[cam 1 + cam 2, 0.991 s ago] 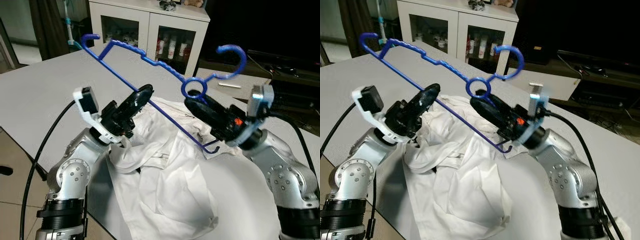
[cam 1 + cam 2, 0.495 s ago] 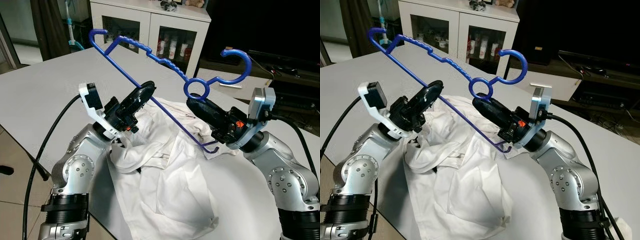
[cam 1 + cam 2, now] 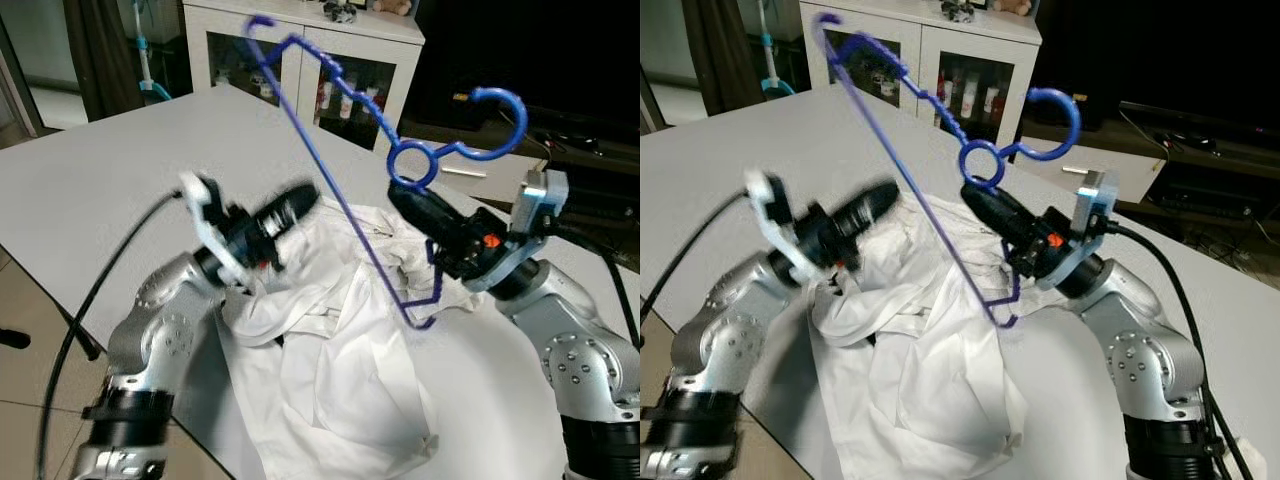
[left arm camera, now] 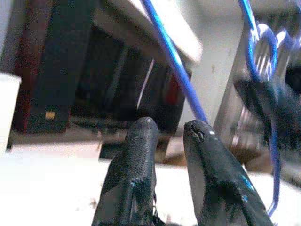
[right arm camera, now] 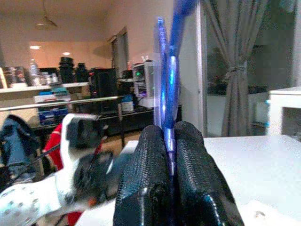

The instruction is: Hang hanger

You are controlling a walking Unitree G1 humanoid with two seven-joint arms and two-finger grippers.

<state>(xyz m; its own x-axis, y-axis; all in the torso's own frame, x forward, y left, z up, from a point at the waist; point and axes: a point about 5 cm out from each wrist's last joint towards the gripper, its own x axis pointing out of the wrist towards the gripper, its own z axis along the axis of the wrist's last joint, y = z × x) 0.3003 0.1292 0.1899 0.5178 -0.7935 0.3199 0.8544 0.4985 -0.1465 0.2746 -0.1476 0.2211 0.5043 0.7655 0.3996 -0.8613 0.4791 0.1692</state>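
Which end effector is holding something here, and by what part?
The right end effector grips the blue hanger just below the ring at its neck. The left end effector holds nothing.

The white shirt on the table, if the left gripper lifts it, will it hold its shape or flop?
The white shirt lies crumpled in soft folds on the table, so it would likely droop and trail. It looks thin, so probably light. The left gripper may pinch only one layer.

— What can't be made out?

— The left gripper point(image 3: 300, 200) is smeared by motion blur in the head views, so its outline is soft there.

— And the blue hanger point(image 3: 330, 160)?

— Its far end blurs too (perhaps the notched shoulder). The white garment point(image 3: 330, 350) is cut off by the lower edge, covering part of the counter point(image 3: 80, 190).
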